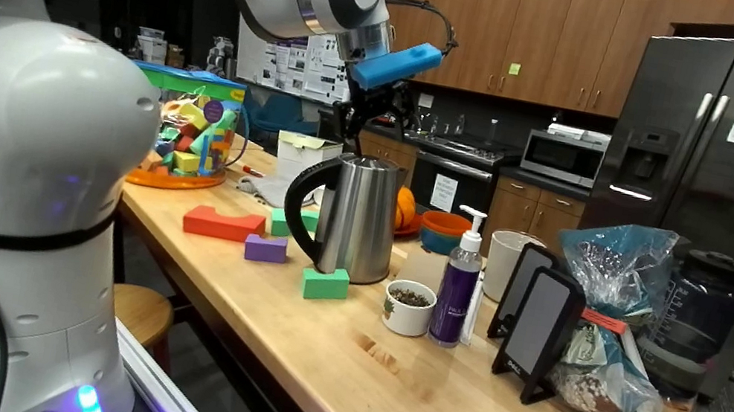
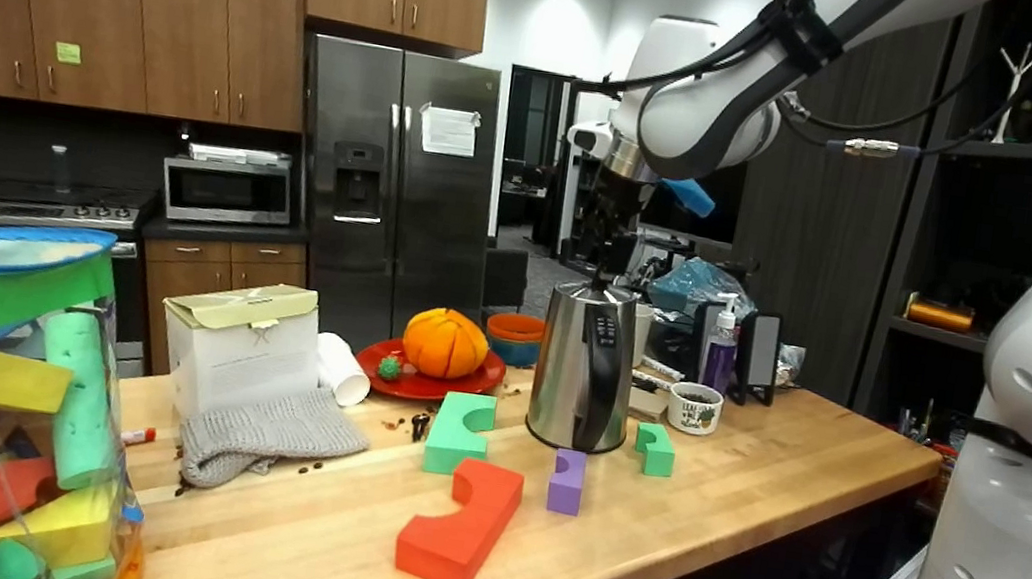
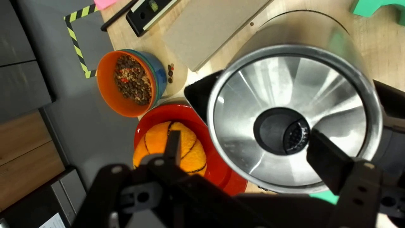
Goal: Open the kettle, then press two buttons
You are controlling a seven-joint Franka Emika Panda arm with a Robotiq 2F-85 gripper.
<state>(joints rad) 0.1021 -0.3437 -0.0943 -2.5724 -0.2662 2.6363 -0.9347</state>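
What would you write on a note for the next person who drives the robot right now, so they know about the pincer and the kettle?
The pincer: open, holding nothing. One fingertip is at the edge of the dark recess in the middle of the lid; I can't tell if it touches.
The kettle: upright on the table.
Done: the pincer is at the lid, but the lid looks shut.
Left: open the lid, then press two buttons. They may be on the panel on the handle; which two, the pictures don't show.
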